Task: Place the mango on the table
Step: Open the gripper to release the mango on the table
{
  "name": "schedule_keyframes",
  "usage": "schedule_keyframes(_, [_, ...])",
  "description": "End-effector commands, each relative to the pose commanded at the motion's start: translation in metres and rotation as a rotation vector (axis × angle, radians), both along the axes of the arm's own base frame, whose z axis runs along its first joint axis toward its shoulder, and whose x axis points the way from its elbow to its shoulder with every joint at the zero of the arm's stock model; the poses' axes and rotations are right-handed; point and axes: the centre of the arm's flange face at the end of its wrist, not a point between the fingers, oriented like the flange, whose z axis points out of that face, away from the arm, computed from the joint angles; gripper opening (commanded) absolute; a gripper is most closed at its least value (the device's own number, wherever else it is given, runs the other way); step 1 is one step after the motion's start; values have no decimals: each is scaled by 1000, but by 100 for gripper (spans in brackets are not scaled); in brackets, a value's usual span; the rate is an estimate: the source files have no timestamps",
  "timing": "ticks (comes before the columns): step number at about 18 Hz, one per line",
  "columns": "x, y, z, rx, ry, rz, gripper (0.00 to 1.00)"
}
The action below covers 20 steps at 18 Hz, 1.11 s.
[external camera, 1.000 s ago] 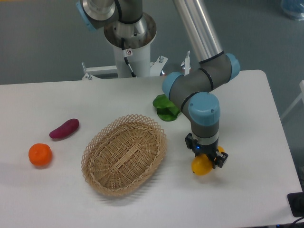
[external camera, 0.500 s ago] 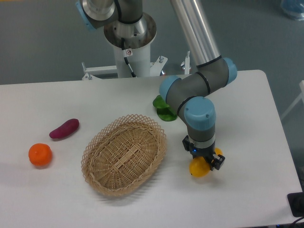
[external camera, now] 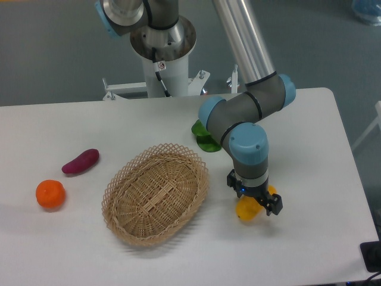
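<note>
The mango (external camera: pixel 245 211) is yellow and shows only partly under my gripper (external camera: pixel 255 206), just right of the wicker basket. The gripper points straight down and is opening around the mango, with one dark finger (external camera: pixel 273 204) on its right side. The mango is low over the white table (external camera: pixel 309 155). I cannot tell whether it touches the surface. The wrist hides its upper part.
An oval wicker basket (external camera: pixel 156 193) stands mid-table, close to the left of the gripper. A green leafy item (external camera: pixel 205 138) lies behind the arm's elbow. A purple sweet potato (external camera: pixel 81 161) and a round orange fruit (external camera: pixel 50 194) lie at the far left.
The gripper with the mango has barely moved. Nothing else has moved.
</note>
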Motion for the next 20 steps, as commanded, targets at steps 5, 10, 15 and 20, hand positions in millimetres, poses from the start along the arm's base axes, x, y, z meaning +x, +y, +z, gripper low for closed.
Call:
schedule_keyframes(5, [-11,-2,23,7,-5,-5,100])
schedule_keyframes(10, [-24,5,47,-32,-105,-7,100])
schedule_keyframes(15, [-37,-4,70,43,-195,15,100])
schedule_keyframes(20, [-41,-18,90,40,-179,-49,100])
